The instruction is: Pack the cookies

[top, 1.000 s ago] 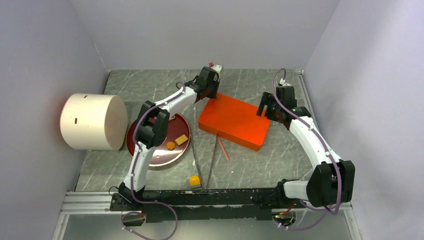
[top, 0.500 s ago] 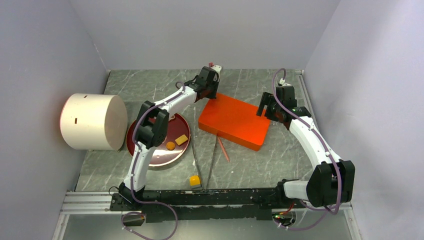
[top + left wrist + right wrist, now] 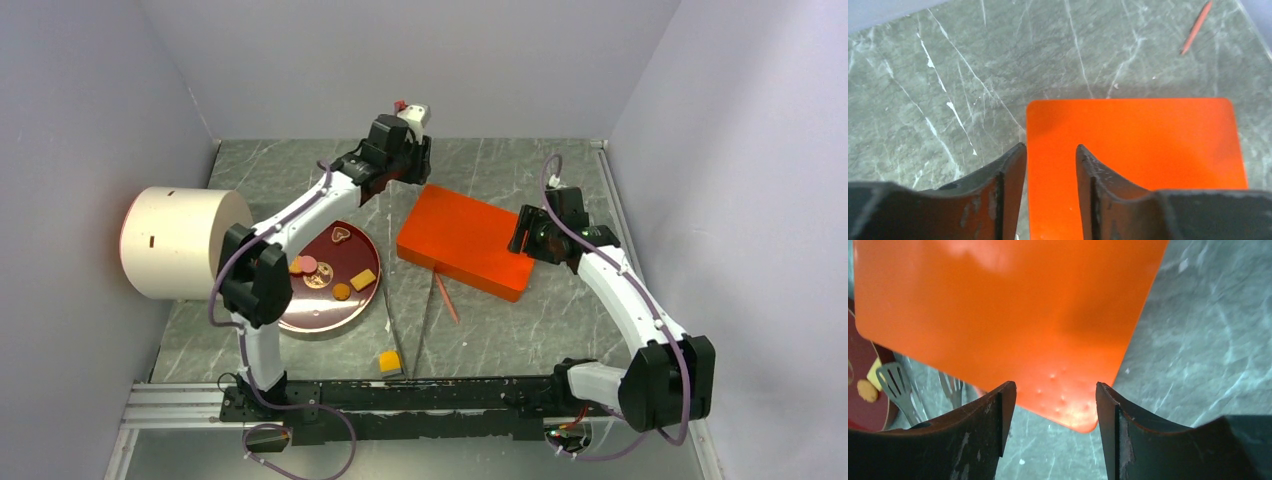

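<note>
Several cookies lie on the dark red plate point(image 3: 310, 310): a heart point(image 3: 341, 235), a pink round point(image 3: 307, 264), a yellow square point(image 3: 363, 279) and an orange round point(image 3: 341, 292). The orange box point(image 3: 467, 240) lies shut to the right of the plate. My left gripper point(image 3: 422, 175) is open and empty above the box's far left corner point(image 3: 1138, 150). My right gripper point(image 3: 522, 238) is open and empty at the box's right corner point(image 3: 998, 305), which sits between its fingers without touching them. The right wrist view shows the plate edge point(image 3: 858, 410) with two cookies point(image 3: 867, 390).
A big white cylinder point(image 3: 185, 243) lies left of the plate. Metal tongs point(image 3: 395, 325) and a pink stick point(image 3: 446, 297) lie in front of the box. A yellow-orange cube point(image 3: 389, 360) sits near the front rail.
My left arm has swung left off the plate, uncovering more cookies, and its gripper has drawn back from the box corner. My right gripper has moved slightly nearer and lower.
</note>
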